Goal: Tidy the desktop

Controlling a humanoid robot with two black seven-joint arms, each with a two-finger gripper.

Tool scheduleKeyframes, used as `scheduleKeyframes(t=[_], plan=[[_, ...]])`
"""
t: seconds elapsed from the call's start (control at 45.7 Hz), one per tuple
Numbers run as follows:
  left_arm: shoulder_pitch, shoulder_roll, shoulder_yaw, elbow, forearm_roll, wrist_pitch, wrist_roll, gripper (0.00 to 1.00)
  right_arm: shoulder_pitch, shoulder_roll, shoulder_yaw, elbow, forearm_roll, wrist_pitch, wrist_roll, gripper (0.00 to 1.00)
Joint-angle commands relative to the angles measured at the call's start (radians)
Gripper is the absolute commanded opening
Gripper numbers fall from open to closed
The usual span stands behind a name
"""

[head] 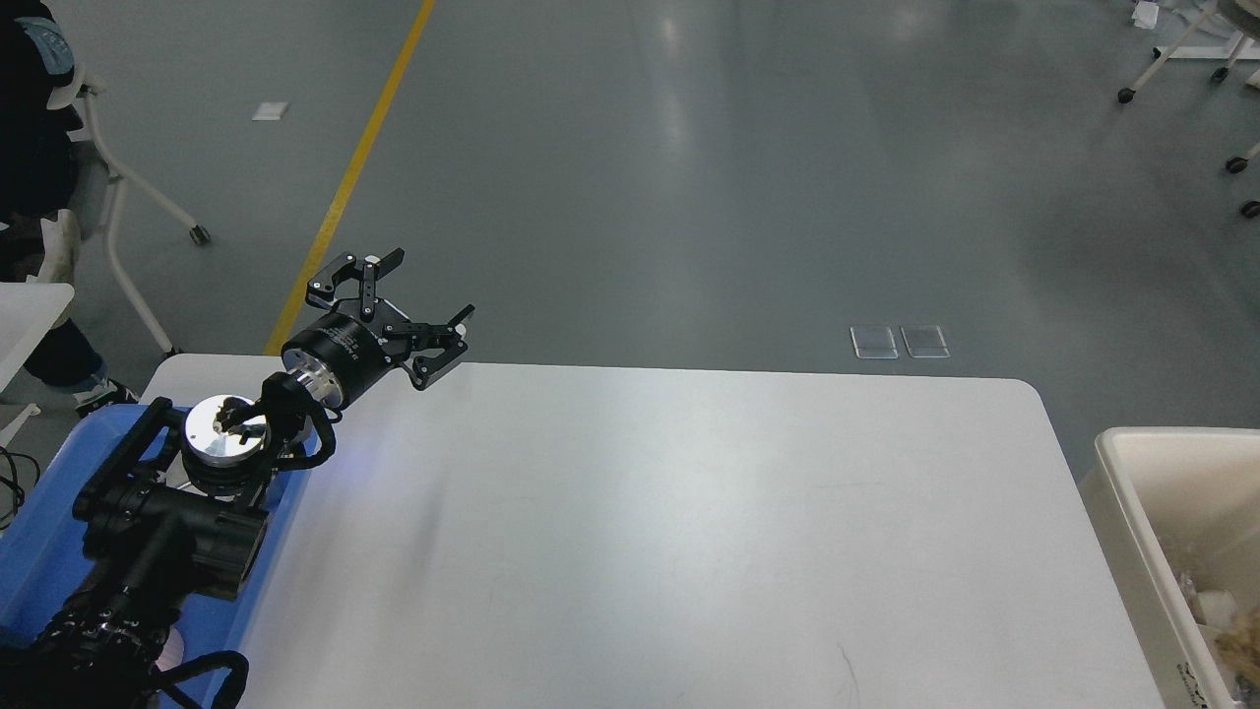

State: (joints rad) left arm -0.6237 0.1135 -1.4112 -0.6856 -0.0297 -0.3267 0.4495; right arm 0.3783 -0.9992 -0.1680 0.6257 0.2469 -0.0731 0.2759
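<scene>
The desktop [669,532] is a wide white tabletop with rounded corners, filling the lower middle of the head view, and nothing lies on the part I see. My left gripper [418,290] hangs above the desktop's far left corner, open, with nothing between its fingers. Its black arm comes up from the lower left over a blue bin. My right arm and gripper are out of view.
A blue plastic bin [39,551] sits at the table's left edge under my left arm. A cream-white bin [1142,512] with scraps inside stands off the right edge. Grey floor with a yellow line [354,158] lies beyond; chair legs [128,246] stand far left.
</scene>
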Motion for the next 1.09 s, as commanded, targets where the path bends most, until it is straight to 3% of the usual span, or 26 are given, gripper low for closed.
scheduleKeyframes(t=[0.0,0.109,0.35,0.437,0.547,0.766,0.897,1.072], plan=[[-0.004,0.005,0.000,0.000,0.001,0.000,0.000,0.98,0.011,0.004,0.005,-0.032,-0.008,-0.001,-0.001,1.00],[-0.002,0.023,0.000,0.000,0.002,-0.002,0.000,0.98,0.069,0.025,0.005,-0.061,-0.034,0.004,0.000,1.00],[-0.019,0.069,0.002,0.000,0.001,-0.003,0.002,0.98,0.378,0.033,0.016,-0.090,-0.100,0.013,0.005,1.00],[-0.034,0.072,0.008,0.000,0.001,-0.003,0.002,0.98,0.523,0.059,0.100,-0.092,-0.098,0.106,0.014,1.00],[-0.037,0.074,0.011,0.000,0.001,-0.003,0.002,0.98,0.553,0.184,0.324,-0.101,-0.080,0.294,0.016,1.00],[-0.030,0.069,0.008,0.000,-0.001,-0.003,-0.003,0.98,0.488,0.480,0.657,-0.078,-0.078,0.418,0.008,1.00],[-0.022,0.061,0.008,0.000,-0.001,-0.005,-0.009,0.98,0.444,0.695,0.804,-0.104,-0.081,0.414,0.009,1.00],[-0.022,0.061,0.008,0.000,-0.006,-0.043,-0.002,0.98,0.389,0.850,0.970,-0.107,-0.084,0.417,0.016,1.00]])
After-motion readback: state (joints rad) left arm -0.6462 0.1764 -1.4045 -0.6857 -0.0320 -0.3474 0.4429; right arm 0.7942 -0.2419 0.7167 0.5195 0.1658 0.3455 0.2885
